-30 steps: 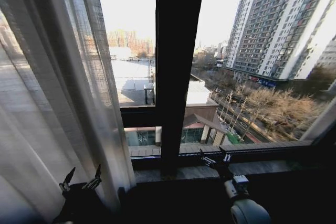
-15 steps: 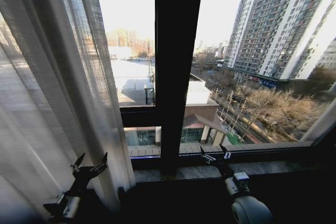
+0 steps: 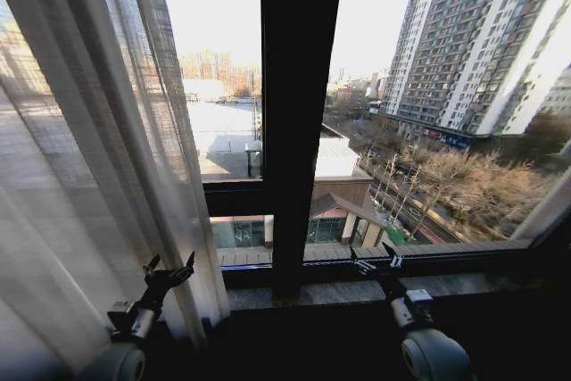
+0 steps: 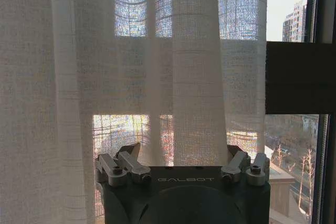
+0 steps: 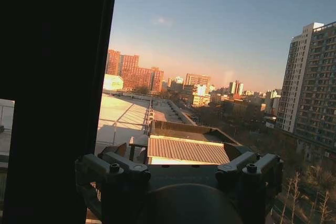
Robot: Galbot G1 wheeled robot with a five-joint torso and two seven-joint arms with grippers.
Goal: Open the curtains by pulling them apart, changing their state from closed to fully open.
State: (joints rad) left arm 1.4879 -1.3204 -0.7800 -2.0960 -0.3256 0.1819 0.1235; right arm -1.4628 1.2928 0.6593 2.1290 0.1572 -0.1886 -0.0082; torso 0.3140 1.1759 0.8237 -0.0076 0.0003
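We see the sheer white curtain (image 3: 85,158) gathered on the left of the window, its pleated folds hanging from the top of the head view down to the sill, and its inner edge ending just left of the black window frame post (image 3: 302,122). The glass to the right of that edge is uncovered, showing rooftops and a tall apartment block (image 3: 482,42).

Our left hand (image 3: 169,269) stands low at the foot of the curtain with its fingers spread and nothing between them. In the left wrist view the left hand (image 4: 181,163) faces the woven fabric squarely, the fingers (image 4: 123,163) apart and the cloth hanging just beyond them; we cannot tell whether they touch it. Compared with half a second ago, this hand has moved forward and rightward toward the curtain's inner edge, and a second ago it sat farther back still.

Our right hand (image 3: 376,259) points at the glass to the right of the post, fingers apart and holding nothing. It has shifted slightly right since the earlier frames. In the right wrist view its fingers (image 5: 121,169) frame the open city scene.
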